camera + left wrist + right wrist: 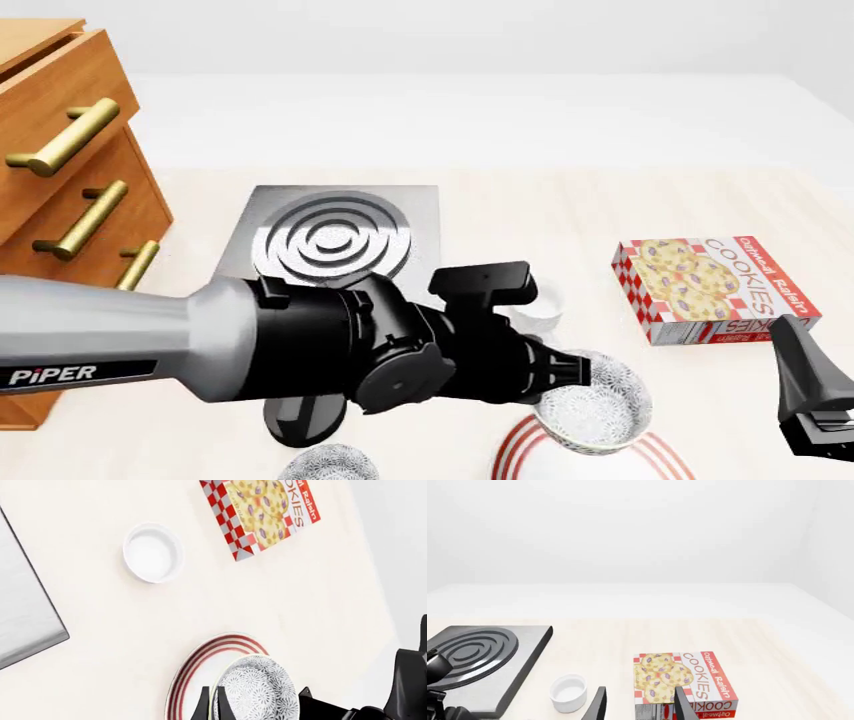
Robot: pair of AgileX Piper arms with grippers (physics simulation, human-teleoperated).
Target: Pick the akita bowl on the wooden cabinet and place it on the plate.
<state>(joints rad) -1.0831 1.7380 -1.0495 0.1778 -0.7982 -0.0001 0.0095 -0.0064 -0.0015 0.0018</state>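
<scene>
The left gripper [212, 707] grasps the patterned black-and-white akita bowl [257, 690] by its rim above the red-ringed white plate [200, 665]; the right gripper [637, 705] hangs released.

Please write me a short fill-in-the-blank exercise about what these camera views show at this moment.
1. The left gripper is shut on the rim of the akita bowl, holding it over the red-ringed ____.
2. The box on the table is printed with the word ____.
3. The small plain white ramekin holds ____.
4. The wooden cabinet has handles coloured ____.

Missing words: plate; COOKIES; nothing; gold
</scene>
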